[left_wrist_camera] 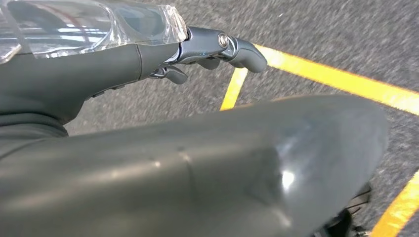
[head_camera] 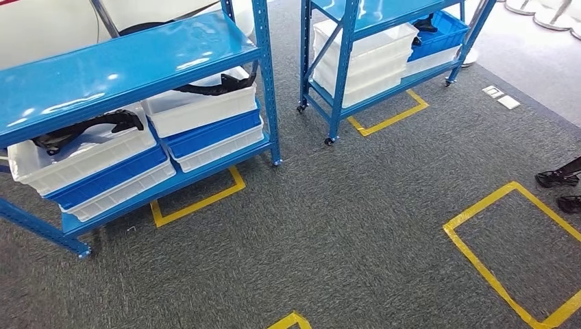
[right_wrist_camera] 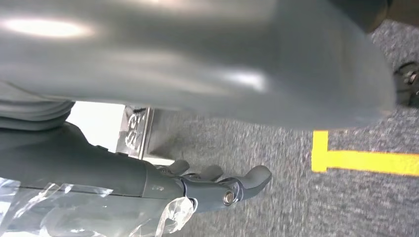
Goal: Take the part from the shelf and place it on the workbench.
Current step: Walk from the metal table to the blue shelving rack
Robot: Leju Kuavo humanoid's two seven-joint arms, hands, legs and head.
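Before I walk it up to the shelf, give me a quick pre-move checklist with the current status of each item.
1. Left hand free, holding nothing: ok.
2. Right hand free, holding nothing: ok.
3. Black part visible in the white bin on the near shelf: ok.
4. Carpet between robot and shelf free of obstacles: ok.
5. Person's shoes at right, off the path: ok.
6. Workbench location: cannot tell.

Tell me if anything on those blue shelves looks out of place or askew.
Mostly tidy: the bins are stacked squarely. One oddity: the black part in the left white bin of the near shelf sticks up above the rim rather than lying inside. So does the one beside it.
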